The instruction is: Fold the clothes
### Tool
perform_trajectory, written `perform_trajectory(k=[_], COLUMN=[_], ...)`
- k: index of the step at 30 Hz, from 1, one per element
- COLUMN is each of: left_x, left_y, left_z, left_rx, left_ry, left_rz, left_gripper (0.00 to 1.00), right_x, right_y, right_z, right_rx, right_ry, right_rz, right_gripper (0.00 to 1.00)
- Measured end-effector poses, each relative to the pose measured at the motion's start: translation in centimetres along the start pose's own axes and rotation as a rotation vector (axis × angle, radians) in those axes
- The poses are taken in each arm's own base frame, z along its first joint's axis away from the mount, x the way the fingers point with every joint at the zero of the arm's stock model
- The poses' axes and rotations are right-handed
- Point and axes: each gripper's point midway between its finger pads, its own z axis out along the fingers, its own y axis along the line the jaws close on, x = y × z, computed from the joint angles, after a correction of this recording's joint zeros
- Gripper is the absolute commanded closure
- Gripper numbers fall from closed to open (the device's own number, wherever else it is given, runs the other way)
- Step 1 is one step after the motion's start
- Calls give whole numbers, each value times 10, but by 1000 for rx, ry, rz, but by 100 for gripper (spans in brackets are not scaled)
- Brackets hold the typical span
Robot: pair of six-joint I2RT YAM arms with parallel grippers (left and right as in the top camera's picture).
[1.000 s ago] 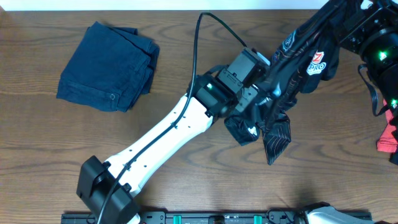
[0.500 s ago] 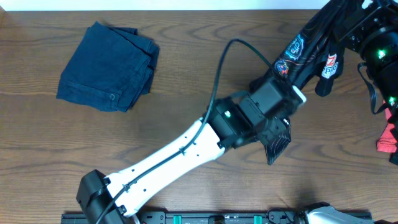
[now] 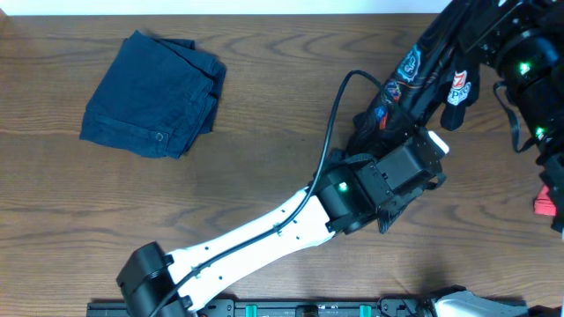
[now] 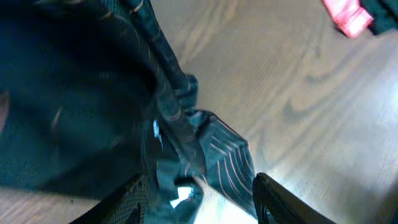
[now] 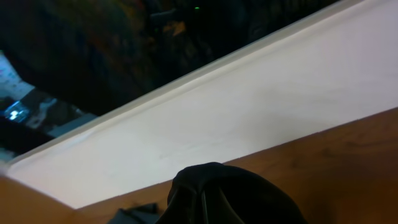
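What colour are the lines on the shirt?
Thin white, on the black shirt, clearest in the left wrist view.

Thin, smooth black cloth shirt (image 3: 423,66) — matt navy denim garment (image 3: 145,92) — brown wood-grain table (image 3: 264,88), lightly sheened.

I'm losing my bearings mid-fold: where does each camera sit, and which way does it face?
Overhead: above the table, looking down; left arm, right arm, black shirt, denim garment.
Left wrist: on the left gripper, facing down at the shirt and table; both fingers show.
Right wrist: at the far edge, facing a white surface; dark fabric at bottom, no fingers visible.
Shared: overhead and left wrist show the red-pink garment.
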Motion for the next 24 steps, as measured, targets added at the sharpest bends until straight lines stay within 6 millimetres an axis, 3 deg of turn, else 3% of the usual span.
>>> perform_trajectory(k=[5, 11, 16, 17, 21, 24], left_x=[8, 5, 4, 3, 4, 4], left_y=[15, 31, 41, 43, 46, 47], left_z=[13, 12, 10, 9, 8, 8], left_rx=[-97, -196, -253, -262, -283, -289], left_ry=[10, -9, -18, -20, -21, -19], left_rz=[-20, -27, -34, -36, -38, -41], left_gripper=[44, 45, 52, 54, 81, 92], right_x=[6, 8, 8, 8, 7, 5], right_y=[12, 17, 17, 17, 17, 16], right_z=[-2, -2, -3, -3, -3, -4], right_rx=[-34, -50, -53, -53, -52, -43], right_ry=[15, 18, 19, 20, 17, 7], right_rz=[-6, -8, -8, -8, -8, -7], right_gripper=[99, 99, 99, 99, 99, 99])
